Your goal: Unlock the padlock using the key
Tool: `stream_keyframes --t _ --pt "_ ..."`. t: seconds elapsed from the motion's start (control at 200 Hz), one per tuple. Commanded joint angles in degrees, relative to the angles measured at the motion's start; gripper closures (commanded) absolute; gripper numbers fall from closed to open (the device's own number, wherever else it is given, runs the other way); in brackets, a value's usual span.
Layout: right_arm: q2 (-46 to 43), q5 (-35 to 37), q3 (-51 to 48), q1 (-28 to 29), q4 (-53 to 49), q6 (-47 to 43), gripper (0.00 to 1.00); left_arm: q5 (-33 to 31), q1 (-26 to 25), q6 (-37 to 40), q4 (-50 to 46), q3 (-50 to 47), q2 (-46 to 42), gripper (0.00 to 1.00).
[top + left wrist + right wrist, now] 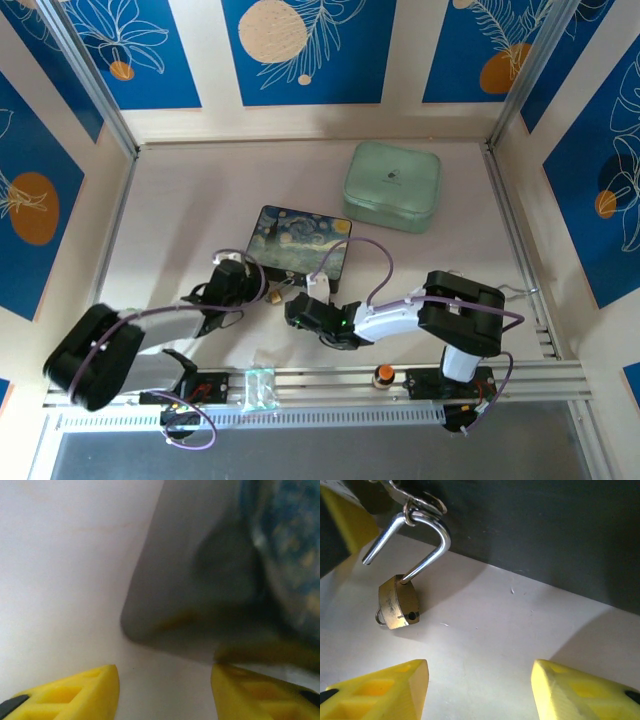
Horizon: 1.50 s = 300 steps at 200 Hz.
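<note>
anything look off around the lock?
Yes. The padlock sits askew. Its shackle is sprung, with one leg swung free of the body, and it is hooked through the latch on the dark box, leaning at a tilt. A small ring pokes out beneath the body; I cannot tell what it belongs to.

Left arm (150, 335): reaching low toward centre; left claw (165, 692) has its yellow fingers part open. Right arm (400, 315): elbow bent, forearm leftward; right claw (480, 690) also part open.
</note>
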Motion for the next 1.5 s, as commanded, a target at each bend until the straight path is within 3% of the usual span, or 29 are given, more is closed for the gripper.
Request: stream_keyframes --t 0.0,0.275,0.395,0.65,0.92,1.091,1.326,1.496 --pt "-0.2 1.5 -1.5 -0.1 -3.3 2.3 0.42 1.8 -2.4 -0.4 2.5 -0.1 5.2 0.48" --pt "0.8 1.2 -0.3 -0.4 -4.6 4.3 0.42 -2.6 -11.0 -2.3 -1.2 -1.0 6.8 0.63" --pt "0.9 0.4 -0.8 -1.1 -3.3 4.4 0.42 -2.3 -13.3 -5.1 2.2 -3.8 7.1 0.67" --pt "2.1 -9.6 -5.0 -4.1 15.7 -2.5 0.41 0.4 -16.3 -7.5 7.9 -4.6 8.6 0.79" --pt "4.5 -3.6 3.2 -3.5 -1.1 0.6 0.41 0.3 -19.1 -9.9 9.3 -5.3 7.4 0.90" --pt "5.2 -2.5 5.0 -3.8 -3.5 1.6 0.41 -0.9 -20.5 -12.1 6.1 -5.5 5.4 0.92" --pt "6.3 -3.0 3.9 -3.4 -2.6 1.5 0.45 -6.1 -20.4 -10.7 -3.8 -4.7 -2.4 0.91" --pt "10.7 1.1 10.1 -1.6 -11.7 -1.8 0.48 -9.5 -19.2 -9.5 -12.1 -4.6 -11.1 0.91"
